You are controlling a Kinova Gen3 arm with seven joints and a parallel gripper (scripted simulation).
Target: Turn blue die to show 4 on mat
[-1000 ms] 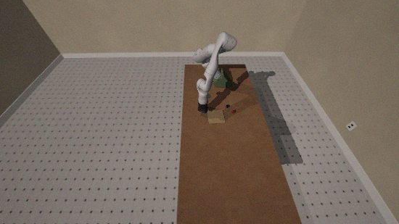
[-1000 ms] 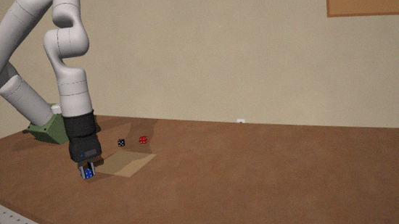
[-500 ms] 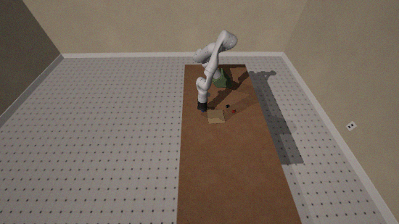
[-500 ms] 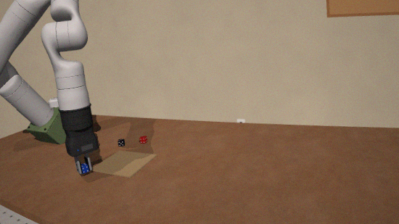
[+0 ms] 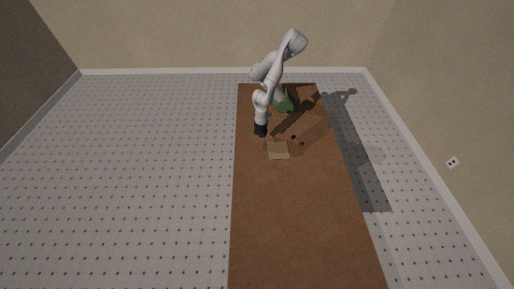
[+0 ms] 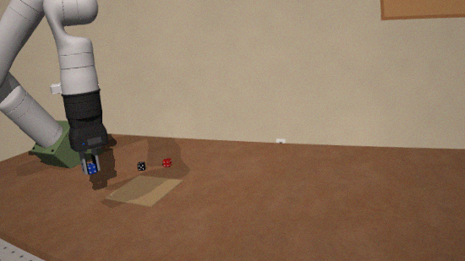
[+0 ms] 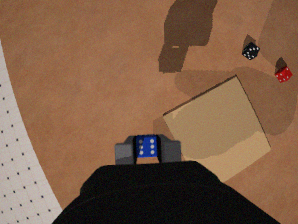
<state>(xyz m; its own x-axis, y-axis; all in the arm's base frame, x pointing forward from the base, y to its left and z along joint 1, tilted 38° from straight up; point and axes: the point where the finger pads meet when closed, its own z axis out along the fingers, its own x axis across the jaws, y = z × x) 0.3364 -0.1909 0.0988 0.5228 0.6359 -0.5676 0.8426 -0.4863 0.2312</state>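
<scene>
Blue die held above the table

The arm (image 6: 76, 67) hangs vertical, wrist down; gripper (image 6: 90, 168) fingers clamp the blue die (image 7: 145, 147) beside the mat (image 6: 144, 190). No writing is legible.

Matt brown table (image 6: 296, 207), smooth tan mat (image 6: 144, 190)

High overhead; low side; downward wrist

- The long brown table (image 6: 296, 207) stood on a dotted floor (image 5: 117, 178).
- A tan mat (image 6: 144, 190), a black die (image 6: 141, 165) and a red die (image 6: 166, 162) lay on it.
- The arm's green base (image 6: 57, 153) sat on it too.
</scene>
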